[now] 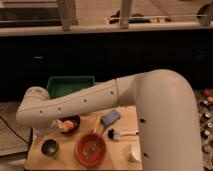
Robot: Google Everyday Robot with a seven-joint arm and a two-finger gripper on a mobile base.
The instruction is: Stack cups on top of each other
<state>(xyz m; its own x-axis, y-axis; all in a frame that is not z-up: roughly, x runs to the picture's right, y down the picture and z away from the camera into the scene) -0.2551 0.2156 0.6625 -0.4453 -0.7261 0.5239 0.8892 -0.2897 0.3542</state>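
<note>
A small pale green cup (50,148) stands upright at the front left of the wooden table (62,162). Its inside looks dark; I cannot tell whether the dark cup sits in it, and no separate dark cup shows. My white arm reaches across from the right and bends down at the left. The gripper (43,132) is at its lower end, just above and behind the green cup and mostly hidden by the arm.
A wide orange bowl (91,149) sits right of the cup. A dark bowl with orange fruit (69,125) is behind it. A blue sponge (110,118), a white brush (121,134) and a small pale object (134,152) lie to the right. A green bin (70,85) stands at the back.
</note>
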